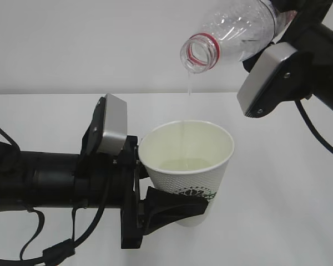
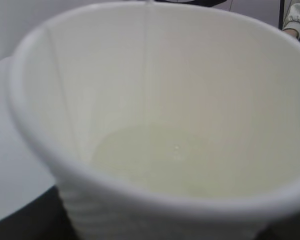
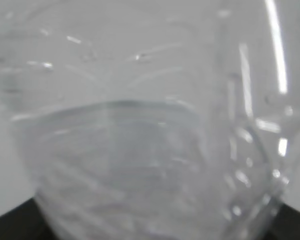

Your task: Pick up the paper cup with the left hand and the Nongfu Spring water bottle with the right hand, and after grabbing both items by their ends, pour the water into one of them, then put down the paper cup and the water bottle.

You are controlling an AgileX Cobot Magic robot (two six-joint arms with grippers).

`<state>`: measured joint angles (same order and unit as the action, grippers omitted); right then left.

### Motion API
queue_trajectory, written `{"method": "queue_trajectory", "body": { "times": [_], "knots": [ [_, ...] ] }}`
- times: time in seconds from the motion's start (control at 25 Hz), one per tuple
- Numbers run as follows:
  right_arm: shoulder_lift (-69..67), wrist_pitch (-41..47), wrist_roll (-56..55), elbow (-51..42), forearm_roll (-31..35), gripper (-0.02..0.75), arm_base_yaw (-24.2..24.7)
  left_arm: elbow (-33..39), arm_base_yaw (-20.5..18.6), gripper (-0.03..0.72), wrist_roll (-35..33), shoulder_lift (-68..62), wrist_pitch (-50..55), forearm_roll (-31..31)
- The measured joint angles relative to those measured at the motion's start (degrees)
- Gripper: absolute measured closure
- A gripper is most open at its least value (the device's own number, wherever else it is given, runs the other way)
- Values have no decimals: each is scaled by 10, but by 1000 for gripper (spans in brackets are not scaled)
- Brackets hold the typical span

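The white paper cup [image 1: 186,160] with its dark green logo is held off the table, upright and slightly tilted. My left gripper [image 1: 175,202] is shut on its lower part, coming in from the left. Above it, the clear Nongfu Spring water bottle [image 1: 236,25] is tipped with its red-ringed mouth [image 1: 200,52] pointing down-left, and my right gripper [image 1: 280,14] is shut on its far end. A thin stream of water [image 1: 190,86] falls into the cup. A pale pool [image 2: 155,160] lies in the cup's bottom. Water [image 3: 115,165] still sits in the bottle.
The white table [image 1: 283,194] lies below both arms, with a plain white wall behind it. The right arm's grey plate [image 1: 266,77] hangs just right of the cup's rim. A cable [image 1: 316,133] trails from the right arm.
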<state>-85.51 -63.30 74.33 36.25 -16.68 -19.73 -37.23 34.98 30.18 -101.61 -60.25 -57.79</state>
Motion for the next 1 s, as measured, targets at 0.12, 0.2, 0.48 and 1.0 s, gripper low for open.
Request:
{"method": "queue_trajectory", "body": {
  "times": [0.12,0.2,0.48,1.0],
  "knots": [
    [0,0,0,0,0,243,0,0,0,184,0,0,0,0],
    [0,0,0,0,0,243,0,0,0,184,0,0,0,0],
    [0,0,0,0,0,243,0,0,0,184,0,0,0,0],
    [0,-1,0,0,0,243,0,0,0,184,0,0,0,0]
  ]
}}
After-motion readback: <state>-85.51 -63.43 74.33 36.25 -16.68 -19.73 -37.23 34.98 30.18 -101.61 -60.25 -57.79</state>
